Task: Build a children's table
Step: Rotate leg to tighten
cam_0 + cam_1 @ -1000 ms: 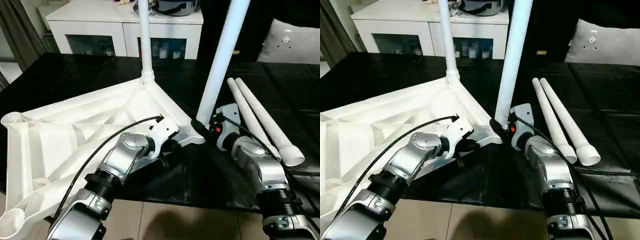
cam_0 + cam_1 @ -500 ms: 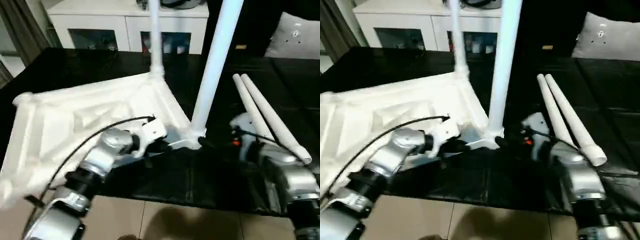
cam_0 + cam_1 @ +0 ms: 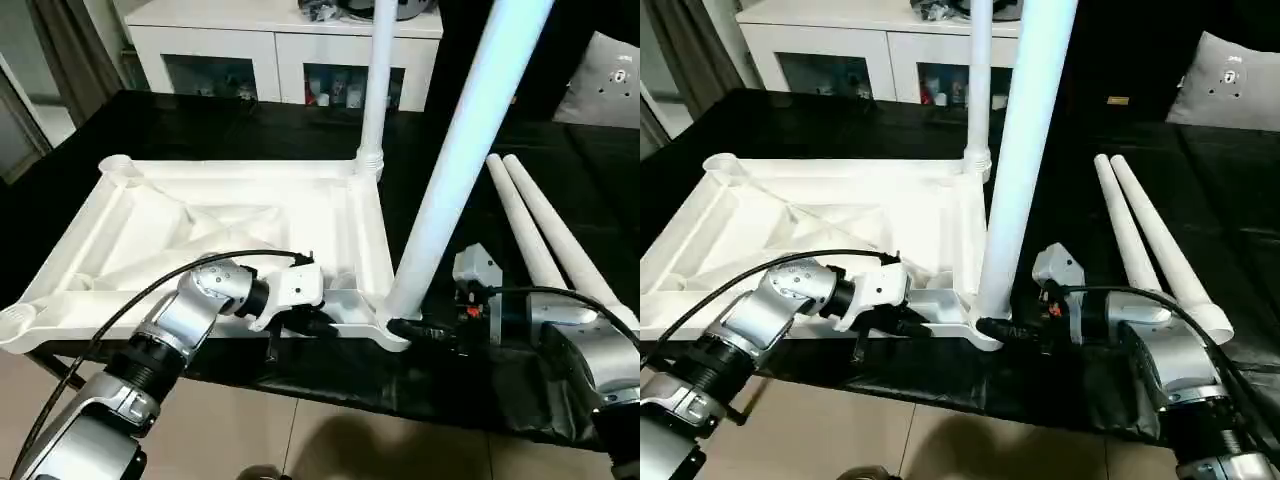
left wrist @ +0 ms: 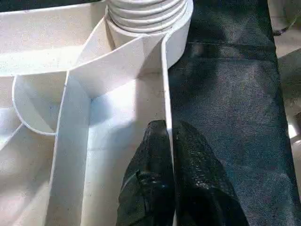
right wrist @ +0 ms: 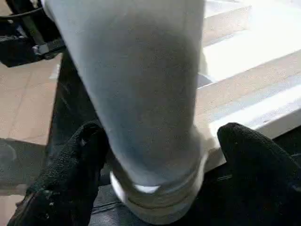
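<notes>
The white top (image 3: 230, 230) now lies squarer across the black tabletop (image 3: 560, 170) than a second ago, when it sat skewed with one corner pointing away; part of that shift may be the head camera turning, hard to separate.

- Left fingers (image 4: 162, 155): clenched on the thin near edge wall of the top, one finger each side of the wall, just short of the corner socket. Same pinch as a second ago.
- Right fingers (image 5: 70, 174): a second ago they sat close at the base of the near leg (image 3: 455, 160); now spread wide, one either side of that leg's foot, apparently not pressing it. Reads as a release.
- The near leg stands upright in its corner socket (image 3: 395, 315) without support, so that leg looks seated. The far leg (image 3: 375, 85) stands in the far right corner socket.
- Judgement: two legs in, two to go.

Sockets and contents:
- Two sockets on the right-fingers side are filled.
- The far corner socket (image 3: 115, 163) and the near corner socket (image 3: 18, 318), well away from both fingers, are empty.
- Two loose legs (image 3: 545, 235) lie side by side on the tabletop, beyond the right fingers.
</notes>
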Robot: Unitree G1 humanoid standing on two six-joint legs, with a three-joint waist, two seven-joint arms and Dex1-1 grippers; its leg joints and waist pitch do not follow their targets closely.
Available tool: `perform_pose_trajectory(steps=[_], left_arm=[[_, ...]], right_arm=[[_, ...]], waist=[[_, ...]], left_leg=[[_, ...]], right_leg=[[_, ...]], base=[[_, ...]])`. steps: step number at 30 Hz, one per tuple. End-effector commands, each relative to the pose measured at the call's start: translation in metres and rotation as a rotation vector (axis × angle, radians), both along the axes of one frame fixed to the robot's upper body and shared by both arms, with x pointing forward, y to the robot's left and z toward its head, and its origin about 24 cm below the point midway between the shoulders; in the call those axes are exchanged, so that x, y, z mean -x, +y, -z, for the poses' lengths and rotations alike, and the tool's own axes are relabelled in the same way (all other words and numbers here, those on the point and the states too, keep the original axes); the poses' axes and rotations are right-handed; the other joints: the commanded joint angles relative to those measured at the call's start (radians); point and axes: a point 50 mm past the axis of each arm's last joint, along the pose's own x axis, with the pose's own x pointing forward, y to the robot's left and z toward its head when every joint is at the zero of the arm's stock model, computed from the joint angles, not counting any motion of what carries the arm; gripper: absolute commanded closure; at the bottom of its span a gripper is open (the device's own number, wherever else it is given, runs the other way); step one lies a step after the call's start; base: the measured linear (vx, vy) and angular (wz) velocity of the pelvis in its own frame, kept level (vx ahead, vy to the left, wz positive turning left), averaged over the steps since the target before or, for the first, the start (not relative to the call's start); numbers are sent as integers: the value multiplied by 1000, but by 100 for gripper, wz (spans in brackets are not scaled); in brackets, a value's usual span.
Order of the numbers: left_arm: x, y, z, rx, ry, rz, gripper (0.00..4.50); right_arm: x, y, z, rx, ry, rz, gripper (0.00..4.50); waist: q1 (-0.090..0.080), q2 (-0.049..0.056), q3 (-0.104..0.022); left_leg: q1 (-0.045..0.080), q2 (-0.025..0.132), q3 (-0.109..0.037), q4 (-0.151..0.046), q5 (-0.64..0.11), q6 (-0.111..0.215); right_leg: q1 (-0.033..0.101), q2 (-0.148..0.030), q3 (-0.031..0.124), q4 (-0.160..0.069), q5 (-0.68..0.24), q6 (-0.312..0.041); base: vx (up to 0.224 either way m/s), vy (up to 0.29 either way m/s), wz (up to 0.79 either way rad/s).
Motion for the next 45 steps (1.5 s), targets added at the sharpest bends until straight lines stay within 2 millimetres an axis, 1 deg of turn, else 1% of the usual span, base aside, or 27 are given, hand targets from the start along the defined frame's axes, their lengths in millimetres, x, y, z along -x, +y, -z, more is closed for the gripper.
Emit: perform_pose_trajectory(steps=[1,7,10,13,14,15,16,17,18,19,20,21,22,24,25,26,27,29,31,33,34,36,38,39,42,43,45], left_arm=[[7,1,11,-75,43,69,450],[7,1,12,-73,47,69,450],[7,1,12,-62,54,58,450],[5,-2,12,-31,66,3,450],[2,-7,10,10,74,-74,450],[2,-7,10,12,75,-79,450],[-1,-10,10,34,78,-128,450],[-6,-18,10,66,83,-228,450],[-6,-19,9,70,83,-240,450],[-10,-25,9,93,86,-315,450],[-11,-28,9,102,88,-344,450],[-14,-32,9,116,93,-392,450],[-16,-37,9,128,103,-448,450],[-20,-45,10,146,104,-530,450],[-22,-50,12,154,95,-574,450],[-23,-53,12,155,87,-596,450],[-24,-58,12,158,56,-607,450],[-23,-60,11,159,52,-603,450],[-22,-61,10,158,51,-591,450],[-22,-56,10,147,31,-567,450],[-22,-51,11,128,21,-556,450],[-22,-45,14,102,19,-551,450],[-22,-40,15,88,12,-535,450],[-22,-38,15,85,10,-527,450],[-21,-32,15,74,-2,-471,450],[-19,-27,14,58,-14,-422,450],[-18,-23,15,38,-18,-377,450]], right_arm=[[3,4,-1,-19,15,-38,83],[5,5,2,-26,32,-50,134],[7,6,3,-38,50,-47,171],[8,9,5,-69,70,-11,181],[4,13,7,-69,76,64,182],[3,13,8,-67,75,69,182],[0,15,10,-54,71,113,182],[-8,19,16,-28,59,222,184],[-9,19,17,-25,56,237,185],[-17,22,20,-26,46,338,186],[-20,23,20,-33,45,380,186],[-25,25,21,-37,46,444,186],[-30,26,23,-31,44,521,186],[-38,27,28,-21,64,642,186],[-41,29,31,-12,75,704,186],[-43,31,33,-5,72,737,186],[-43,37,34,-27,63,724,151],[-43,39,33,-35,56,717,116],[-42,42,31,-57,41,701,113],[-40,41,27,-74,16,670,95],[-40,39,24,-84,-2,653,73],[-38,35,20,-92,-24,630,68],[-37,30,17,-93,-45,607,38],[-36,28,16,-90,-54,601,38],[-33,18,13,-68,-77,548,10],[-30,13,10,-51,-89,488,3],[-28,7,8,-39,-95,450,3]], waist=[[1,-18,-68],[2,-17,-69],[3,-17,-69],[4,-17,-71],[3,-12,-69],[2,-13,-68],[-3,-16,-64],[-3,-15,-62],[-10,-10,-59],[-14,-13,-55],[-23,-12,-51],[-26,-13,-51],[-35,-16,-51],[-46,-14,-53],[-51,-16,-53],[-53,-18,-54],[-51,-18,-57],[-49,-17,-60],[-47,-13,-62],[-46,-13,-61],[-46,-13,-61],[-45,-13,-61],[-46,-14,-61],[-44,-13,-61],[-47,-14,-64],[-46,-14,-66],[-43,-12,-68]], left_leg=[[2,110,-41,-61,-15,128],[3,111,-41,-60,-9,123],[3,112,-42,-60,-13,120],[3,114,-43,-59,0,123],[3,114,-42,-60,-6,118],[3,114,-43,-62,-13,114],[4,111,-41,-65,-39,98],[7,108,-41,-66,-56,89],[7,106,-41,-69,-81,65],[16,102,-39,-71,-114,47],[17,98,-40,-73,-138,34],[18,96,-41,-73,-149,31],[18,95,-41,-73,-157,29],[16,97,-45,-73,-149,24],[17,93,-43,-72,-143,30],[13,87,-41,-71,-132,36],[11,86,-41,-69,-121,41],[6,88,-40,-68,-89,66],[5,96,-42,-70,-70,82],[5,97,-42,-70,-75,85],[5,97,-42,-71,-78,86],[3,96,-41,-71,-79,87],[2,95,-40,-70,-79,92],[3,96,-41,-71,-79,93],[0,94,-41,-68,-70,101],[-2,94,-41,-66,-55,109],[-2,98,-42,-65,-42,122]], right_leg=[[56,-137,89,-57,-158,-118],[55,-137,89,-57,-155,-114],[56,-136,89,-56,-162,-112],[55,-136,89,-52,-139,-117],[55,-136,89,-55,-143,-120],[54,-137,88,-57,-154,-121],[55,-138,87,-64,-199,-117],[54,-138,86,-72,-234,-110],[55,-137,84,-79,-285,-103],[52,-135,82,-92,-353,-85],[55,-136,77,-101,-417,-68],[56,-135,75,-107,-441,-56],[54,-135,76,-112,-457,-45],[54,-134,76,-108,-439,-50],[52,-132,77,-110,-429,-48],[55,-131,76,-109,-422,-46],[57,-134,78,-108,-413,-42],[59,-134,81,-102,-375,-38],[57,-133,84,-92,-316,-54],[58,-135,85,-90,-305,-60],[58,-135,85,-91,-308,-61],[59,-135,85,-90,-307,-61],[60,-134,85,-91,-309,-56],[60,-134,85,-91,-311,-54],[60,-133,85,-87,-285,-59],[61,-132,86,-80,-252,-65],[58,-130,86,-74,-213,-74]], base=[[0,0,0],[0,0,0],[0,0,0],[0,0,0],[0,0,0],[0,0,0],[0,0,0],[0,0,0],[0,0,0],[0,0,0],[0,0,0],[0,0,0],[0,0,0],[0,0,0],[0,0,0],[0,0,0],[0,0,0],[0,0,0],[0,0,0],[0,0,0],[0,0,0],[0,0,0],[0,0,0],[0,0,0],[0,0,0],[0,0,0],[0,0,0]])
